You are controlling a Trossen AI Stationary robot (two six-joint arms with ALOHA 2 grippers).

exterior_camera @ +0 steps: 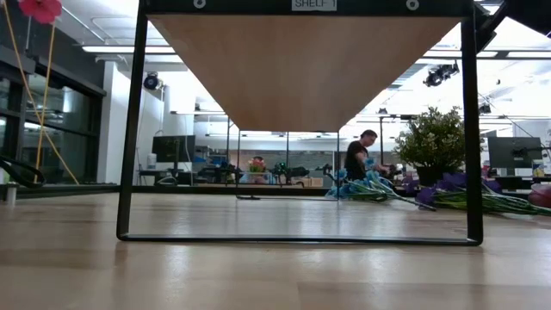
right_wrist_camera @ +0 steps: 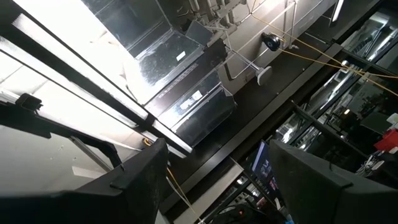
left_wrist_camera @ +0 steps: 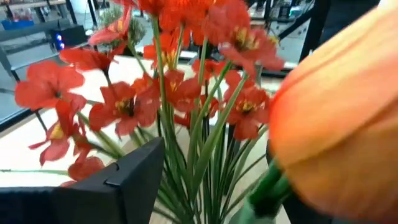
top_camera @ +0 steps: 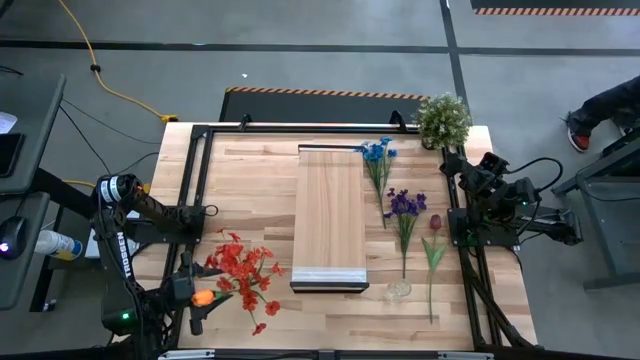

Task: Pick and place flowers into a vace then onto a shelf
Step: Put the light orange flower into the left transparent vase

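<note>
left gripper [top_camera: 203,303] is raised at the near-left table corner, fingers spread around an orange tulip [top_camera: 203,297], red flowers [top_camera: 243,268] right beside it. risk: closing here snags red stems with the tulip and drags the bunch. vase [top_camera: 398,290] is well apart, across the shelf [top_camera: 329,215], so a long carry could clip it. right gripper [right_wrist_camera: 214,180] parked at right edge, fingers apart, pointed at the ceiling. blue [top_camera: 376,152], purple [top_camera: 405,204], dark-red [top_camera: 435,222] flowers lie by the vase.

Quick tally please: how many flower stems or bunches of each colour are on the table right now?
Red bunch: 1
Orange flower: 1
Blue flower: 1
Purple flower: 1
Dark-red flower: 1
Total: 5
</note>
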